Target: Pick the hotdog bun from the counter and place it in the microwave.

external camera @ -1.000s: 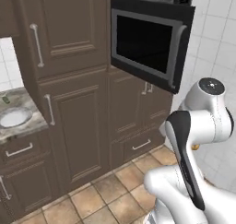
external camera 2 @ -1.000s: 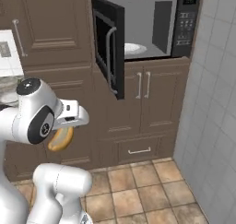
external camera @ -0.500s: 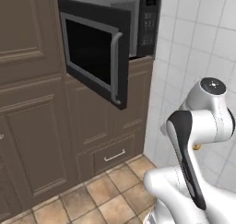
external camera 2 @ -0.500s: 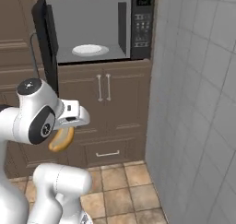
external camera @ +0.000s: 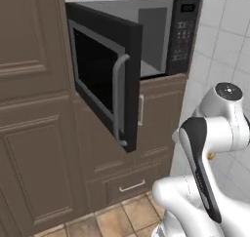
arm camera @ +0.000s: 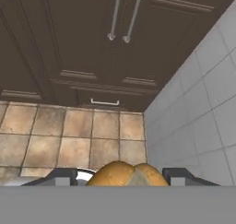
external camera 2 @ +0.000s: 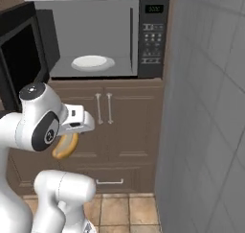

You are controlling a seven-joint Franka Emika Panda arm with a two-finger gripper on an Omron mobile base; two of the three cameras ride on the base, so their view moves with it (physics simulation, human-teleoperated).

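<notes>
The hotdog bun [external camera 2: 64,146], golden-brown and oblong, hangs below my white hand in the right base view with my gripper [external camera 2: 65,142] shut on it. In the hand view the bun [arm camera: 126,174] sits between the two dark fingertips [arm camera: 60,176]. The microwave [external camera 2: 95,38] stands straight ahead, above the level of my hand, with its pale grey inside showing. Its dark-glass door [external camera: 105,75] with a curved grey handle is swung out to the left. A round pale plate [external camera 2: 92,63] lies on the microwave floor. The counter is out of view.
A grey tiled wall [external camera 2: 206,107] runs close along the right. Dark brown cabinet doors [external camera 2: 103,110] with two bar handles and a drawer [external camera 2: 110,181] sit under the microwave. Tan floor tiles [arm camera: 69,135] lie below my hand.
The base has driven, so the whole picture shifted: the microwave now sits closer and central, facing me. The bun stays in my gripper, and the arm keeps the same pose.
</notes>
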